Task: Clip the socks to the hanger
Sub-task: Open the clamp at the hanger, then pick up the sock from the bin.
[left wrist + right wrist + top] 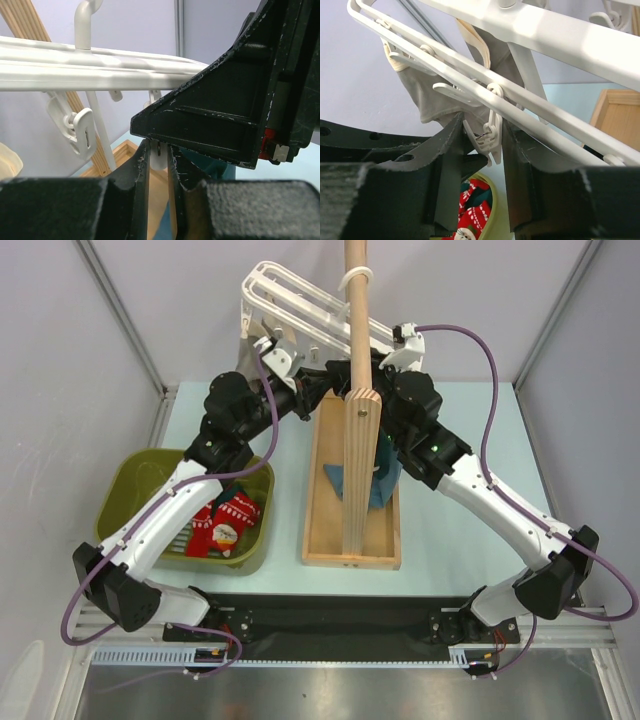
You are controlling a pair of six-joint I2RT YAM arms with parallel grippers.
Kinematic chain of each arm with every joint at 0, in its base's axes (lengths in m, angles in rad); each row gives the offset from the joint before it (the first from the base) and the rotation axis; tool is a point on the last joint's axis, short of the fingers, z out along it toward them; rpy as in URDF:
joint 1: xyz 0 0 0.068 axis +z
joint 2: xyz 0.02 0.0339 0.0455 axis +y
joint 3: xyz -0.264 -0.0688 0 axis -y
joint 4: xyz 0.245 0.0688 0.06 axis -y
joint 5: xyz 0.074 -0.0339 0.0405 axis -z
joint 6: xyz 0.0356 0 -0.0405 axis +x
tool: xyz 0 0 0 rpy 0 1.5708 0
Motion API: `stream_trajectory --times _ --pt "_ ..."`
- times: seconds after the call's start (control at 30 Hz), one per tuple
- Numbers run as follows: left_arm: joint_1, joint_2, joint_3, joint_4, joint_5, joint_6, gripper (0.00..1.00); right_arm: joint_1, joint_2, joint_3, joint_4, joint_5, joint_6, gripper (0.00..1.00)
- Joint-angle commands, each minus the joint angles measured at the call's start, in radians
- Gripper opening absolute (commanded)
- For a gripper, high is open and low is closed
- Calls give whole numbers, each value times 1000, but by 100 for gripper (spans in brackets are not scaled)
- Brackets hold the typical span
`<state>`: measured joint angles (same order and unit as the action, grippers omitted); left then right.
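Under the white plastic slatted hanger (290,300), toward the table's far edge: both grippers raised and close together beside the round wooden pole (357,325).
Left side: left gripper (159,167) pressed nearly together, pinching a thin white clip peg (159,150) at the fingertips; no sock in it.
Right side: right gripper (482,155) part spread, fingers bearing on both sides of a white clip peg, pinching it; cannot tell whether it is the same peg as the left's.
Already clipped: grey-beige sock (445,95), hanging just behind that peg.
Basket load: small red socks (222,530) with white print, heaped in the olive-green plastic basket (120,490) by the table's left edge, well below both grippers and toward the near side.
Stand load: plain dark teal sock (388,480) lying on the flat wooden stand base (322,520) at the table's middle, right of the pole, almost under the right wrist.
Peg axis: roughly upright, mouth down, so entry from below.
Nearer arm: left for the basket, right for the teal sock.
Judgement: no unclipped sock at peg height; one gripper needed to let go and fetch.
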<state>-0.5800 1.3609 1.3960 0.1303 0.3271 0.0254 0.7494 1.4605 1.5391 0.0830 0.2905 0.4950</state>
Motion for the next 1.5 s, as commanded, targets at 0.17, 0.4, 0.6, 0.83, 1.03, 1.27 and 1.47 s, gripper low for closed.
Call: stream_trajectory --times 0.17,0.4,0.6,0.83,1.03,1.27,1.47 --pt "35 -54 -6 -6 23 -90 45 2 11 21 52 29 -26 6" --pt "207 -226 -86 -90 34 -235 48 -10 17 46 -17 52 -1 0" --pt "359 -339 -121 -344 -75 -375 46 -8 24 84 -126 116 71 0" --pt "463 -427 -212 -546 -215 -438 51 -15 20 111 -213 142 142 0" --pt "687 -344 -282 -713 -131 -502 48 -16 17 101 -178 95 106 0" --pt "697 -378 -558 -577 -237 -625 56 -27 9 64 -144 59 105 0" --pt "588 -355 -635 -541 -482 -640 78 -39 -5 39 -120 29 117 0"
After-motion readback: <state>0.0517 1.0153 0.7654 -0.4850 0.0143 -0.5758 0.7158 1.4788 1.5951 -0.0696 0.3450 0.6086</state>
